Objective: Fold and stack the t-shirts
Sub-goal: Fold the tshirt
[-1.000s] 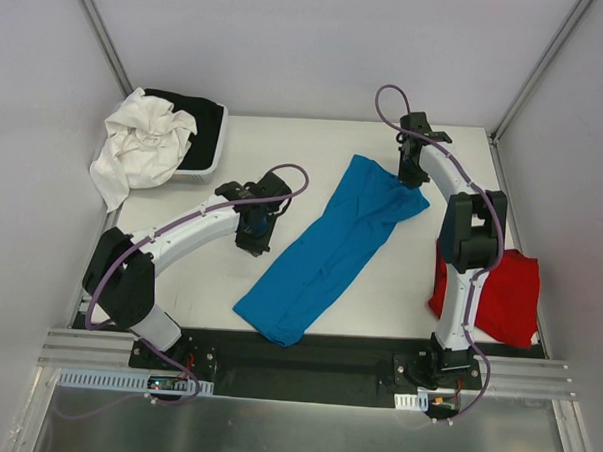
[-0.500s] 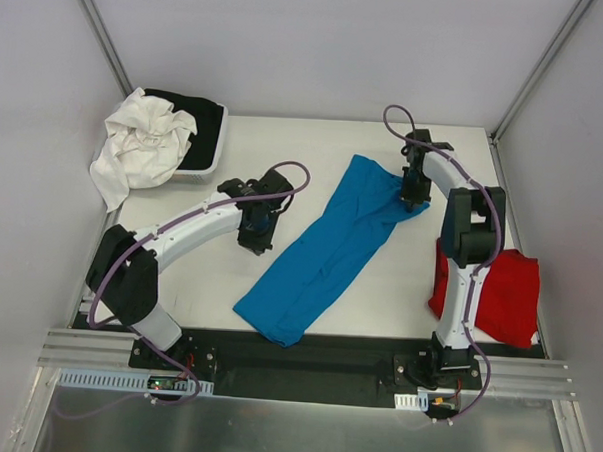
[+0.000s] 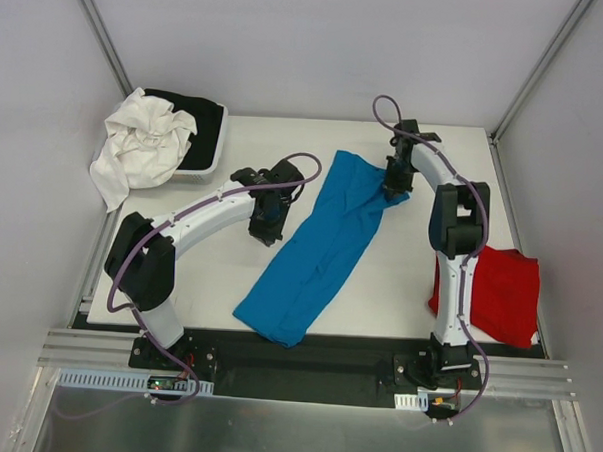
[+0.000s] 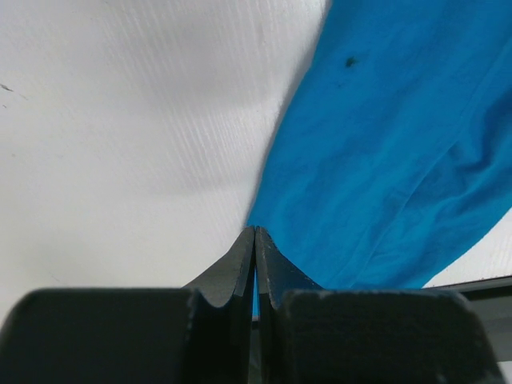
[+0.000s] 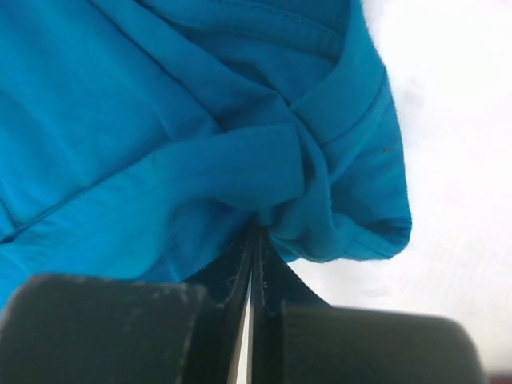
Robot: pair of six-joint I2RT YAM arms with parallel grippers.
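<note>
Two steps outstanding, folding and stacking: blue t-shirt, a long strip mid-frame, is pushed by the clenched right tool; red t-shirt lies apart, lower right.

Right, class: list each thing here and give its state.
blue t-shirt, lying as a long strip
red t-shirt, compact heap, unstacked
left gripper, shut and empty, above the table
right gripper, shut and empty, pushing blue t-shirt
white cloth, crumpled
black cloth, partly under white cloth
</note>
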